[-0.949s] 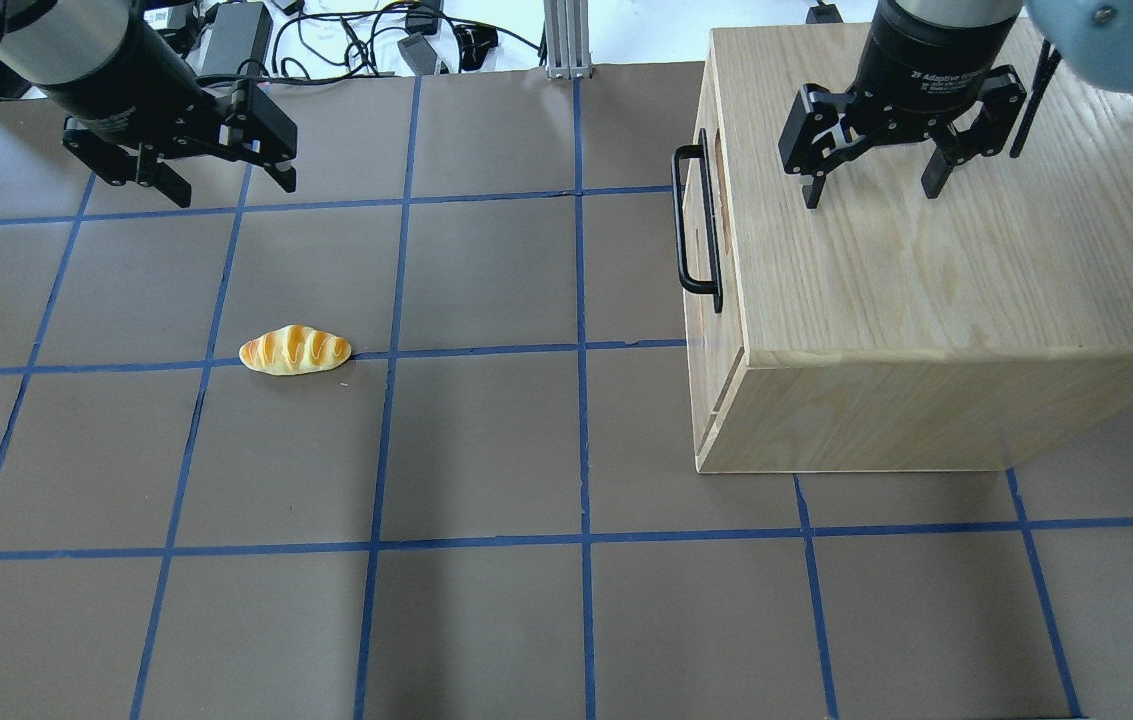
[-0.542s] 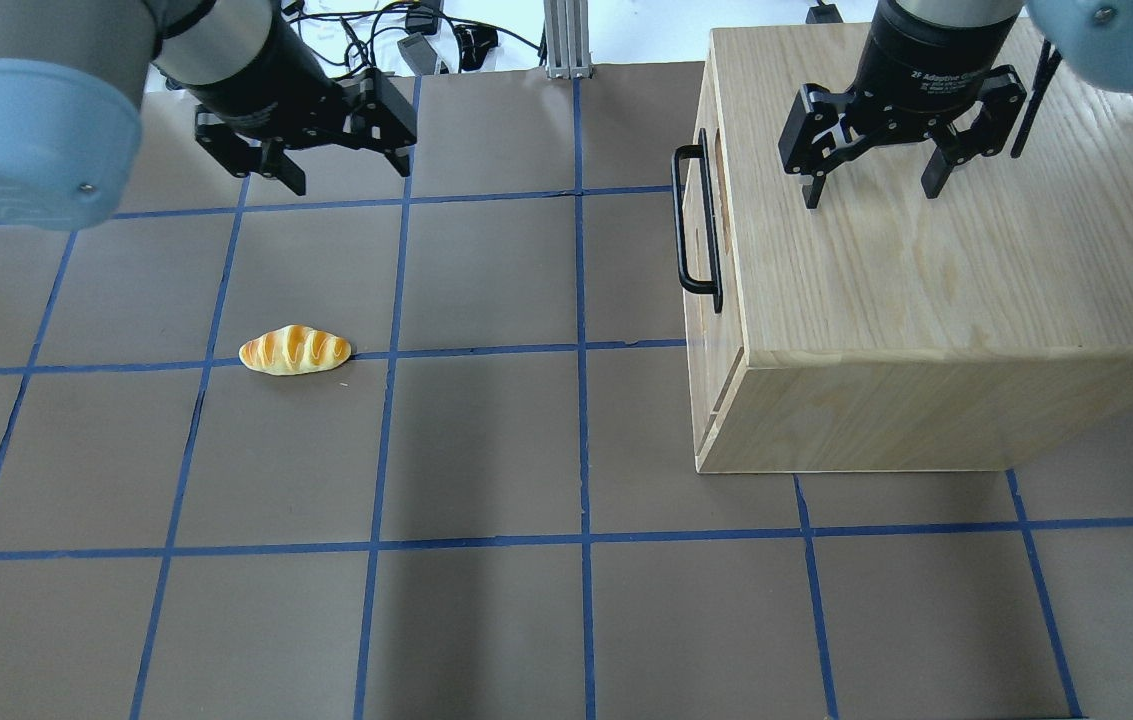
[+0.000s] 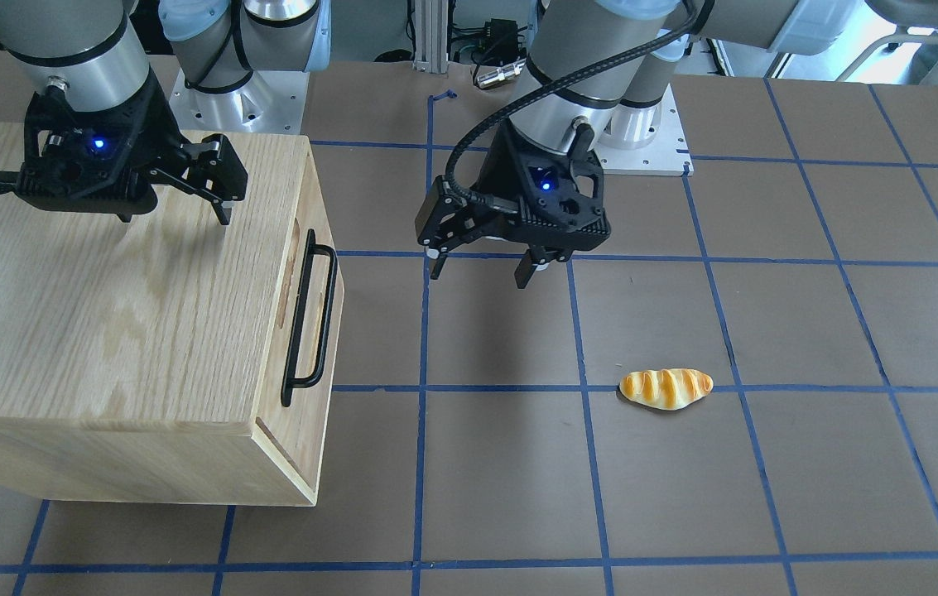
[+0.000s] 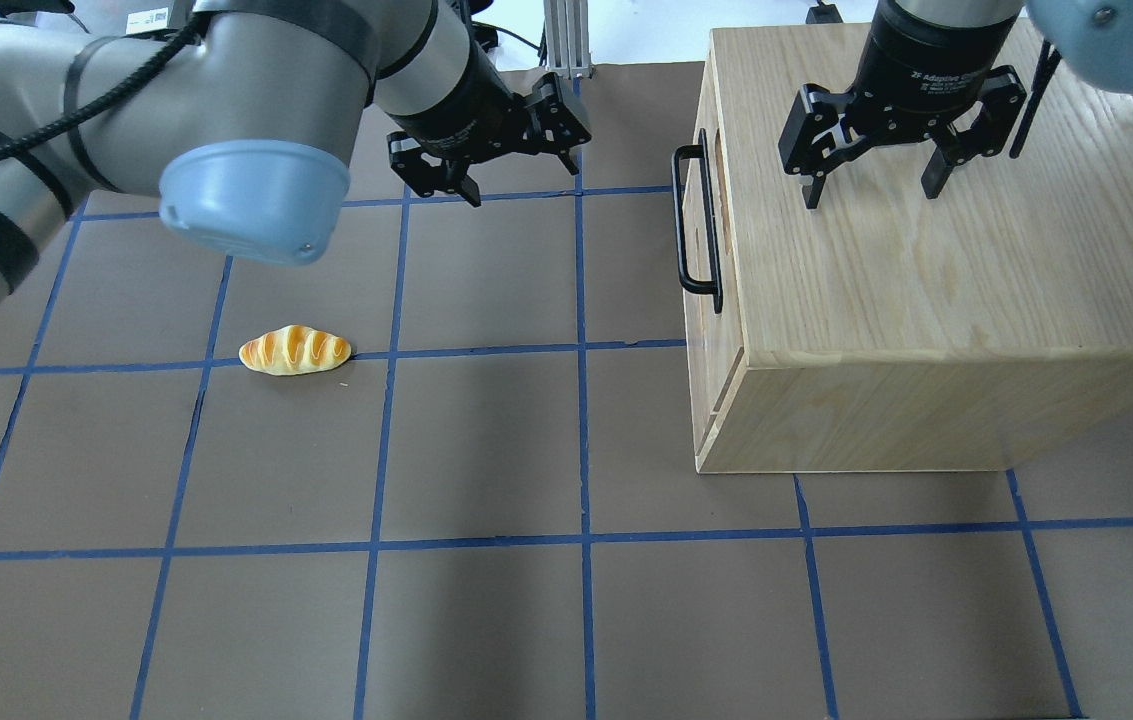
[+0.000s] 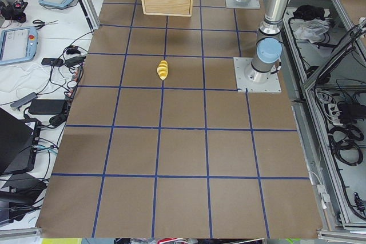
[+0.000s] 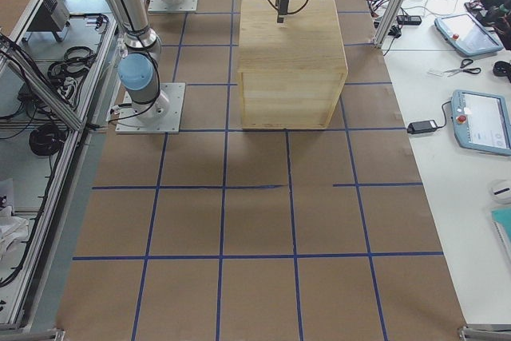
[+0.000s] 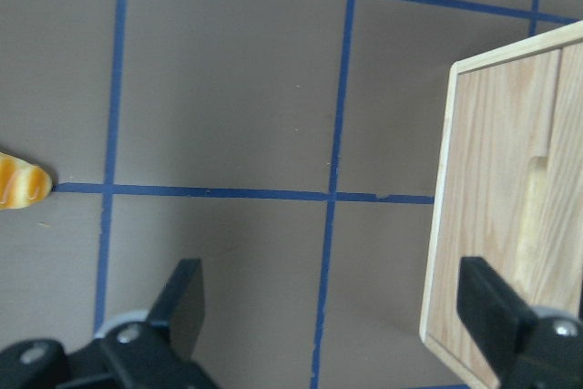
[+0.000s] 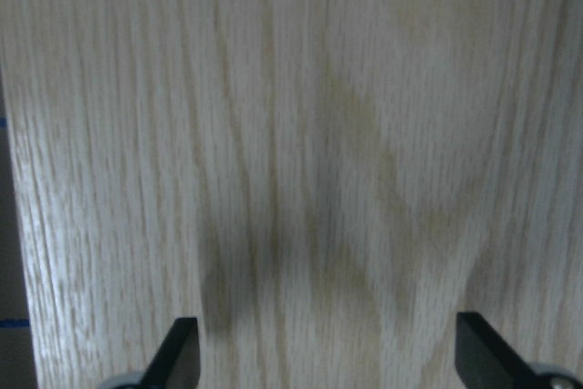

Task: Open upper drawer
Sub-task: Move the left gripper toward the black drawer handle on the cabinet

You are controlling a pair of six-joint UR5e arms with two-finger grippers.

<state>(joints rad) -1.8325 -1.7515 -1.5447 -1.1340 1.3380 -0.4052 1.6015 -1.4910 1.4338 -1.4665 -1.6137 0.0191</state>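
The upper drawer (image 4: 698, 215) is the top panel of the cabinet's front, with a slot cutout and a long black bar handle (image 4: 680, 220); it sits shut and flush. The handle also shows in the front view (image 3: 324, 319). My left gripper (image 4: 521, 165) is open and empty, hovering over the table a short way left of the handle; in the front view (image 3: 477, 276) it hangs right of the cabinet. Its wrist view shows the cabinet front (image 7: 496, 225) to the right. My right gripper (image 4: 871, 193) is open above the cabinet top (image 4: 926, 280), holding nothing.
A toy bread roll (image 4: 295, 350) lies on the brown mat left of centre; it also shows in the front view (image 3: 666, 388). Cables and power bricks (image 4: 406, 40) lie beyond the mat's far edge. The oak cabinet (image 6: 291, 53) takes up the table's right side.
My left arm has swung right across the far part of the table, from the far left toward the cabinet's handle side. The right gripper, drawer and bread roll have not moved.
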